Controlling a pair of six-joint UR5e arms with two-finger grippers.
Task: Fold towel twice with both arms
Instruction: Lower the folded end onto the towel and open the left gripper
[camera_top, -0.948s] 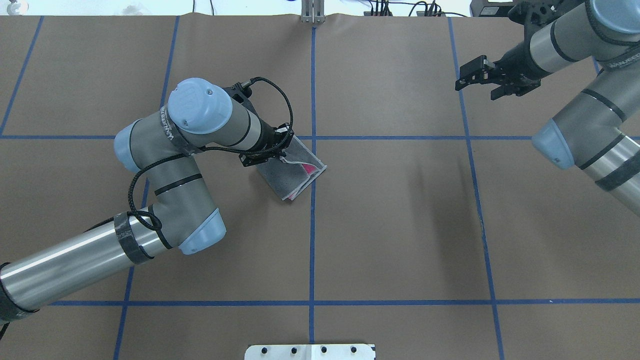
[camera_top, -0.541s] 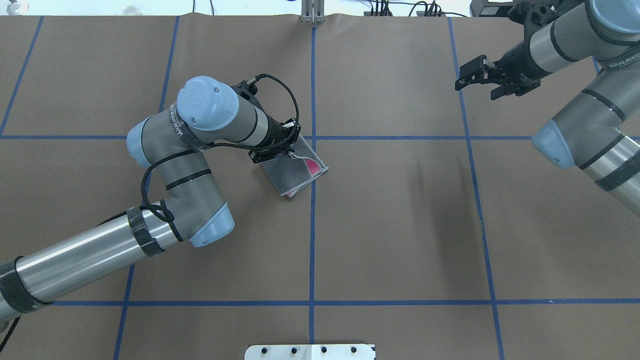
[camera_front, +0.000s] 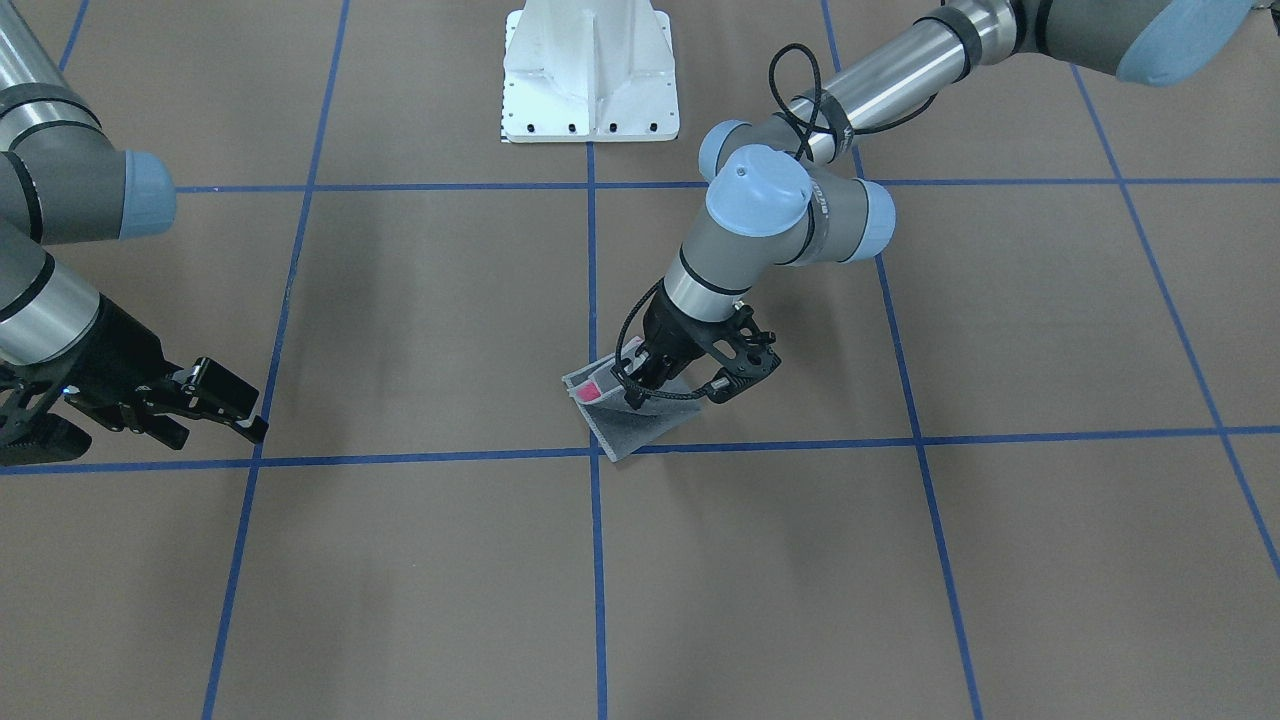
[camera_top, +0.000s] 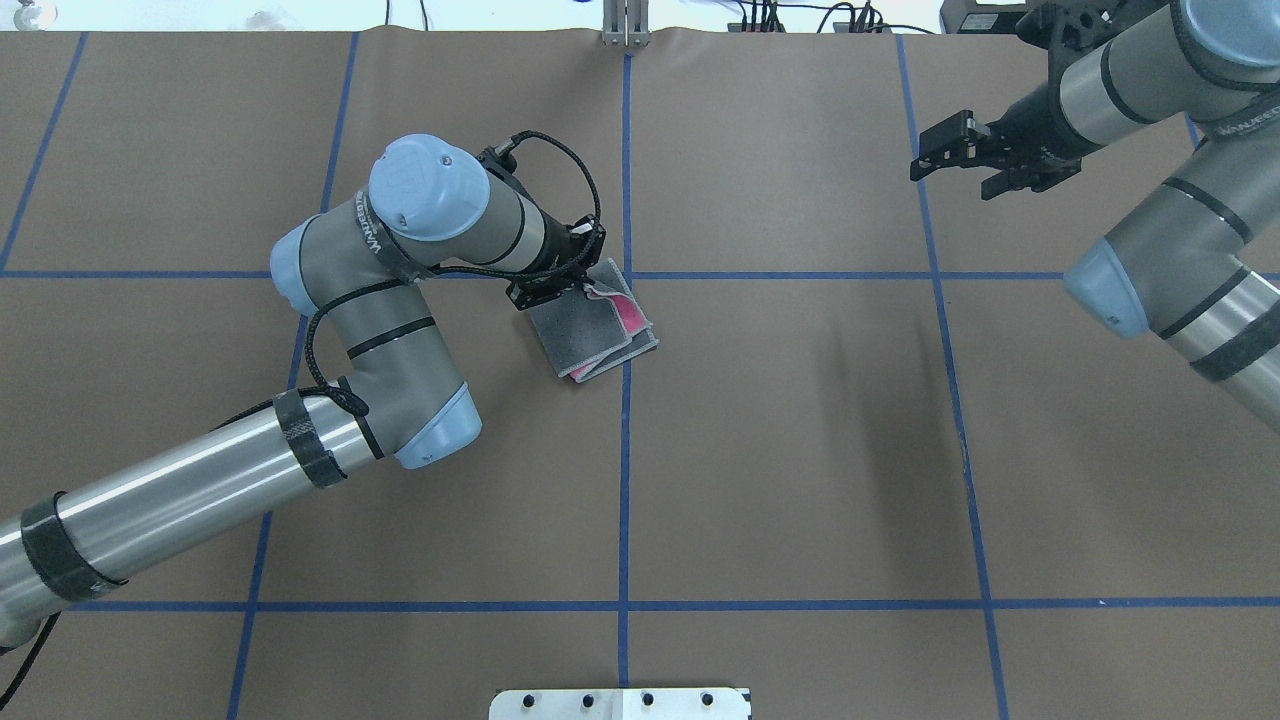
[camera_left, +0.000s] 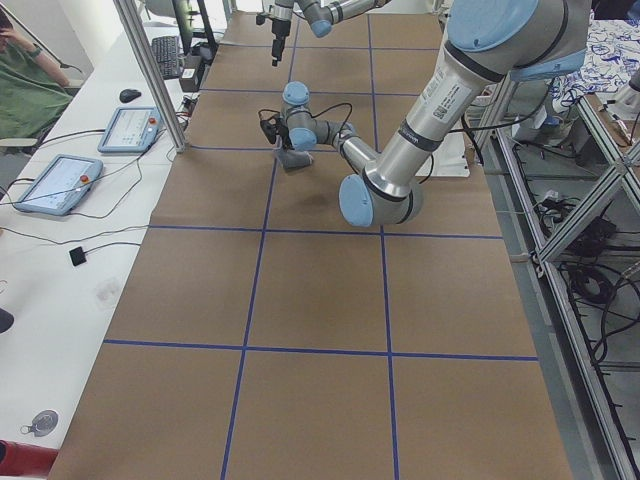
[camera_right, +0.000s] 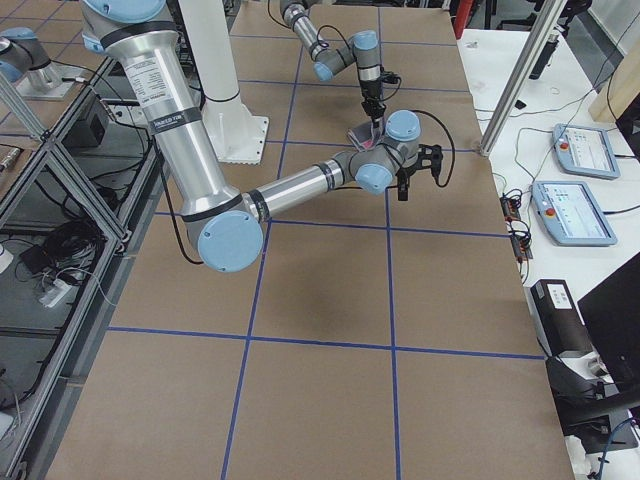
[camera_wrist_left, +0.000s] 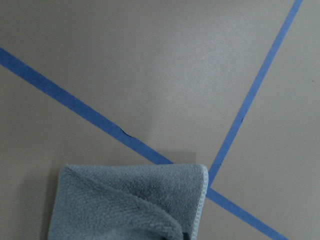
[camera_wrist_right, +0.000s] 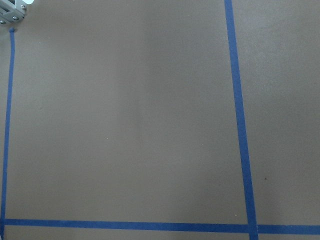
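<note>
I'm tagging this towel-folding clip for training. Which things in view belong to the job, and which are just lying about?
Job: small square grey-and-pink terry towel; black two-finger left gripper; black two-finger right gripper.
Lying about: two grey touchscreen pendants; black computer mouse; black keyboard.

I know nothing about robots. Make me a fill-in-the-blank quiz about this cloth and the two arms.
The towel lies mostly ___ side up, some pink showing.
The robot's ___ gripper is at the towel.
The right gripper hovers far off, jaws ___.
Missing: grey, left, open.
</note>
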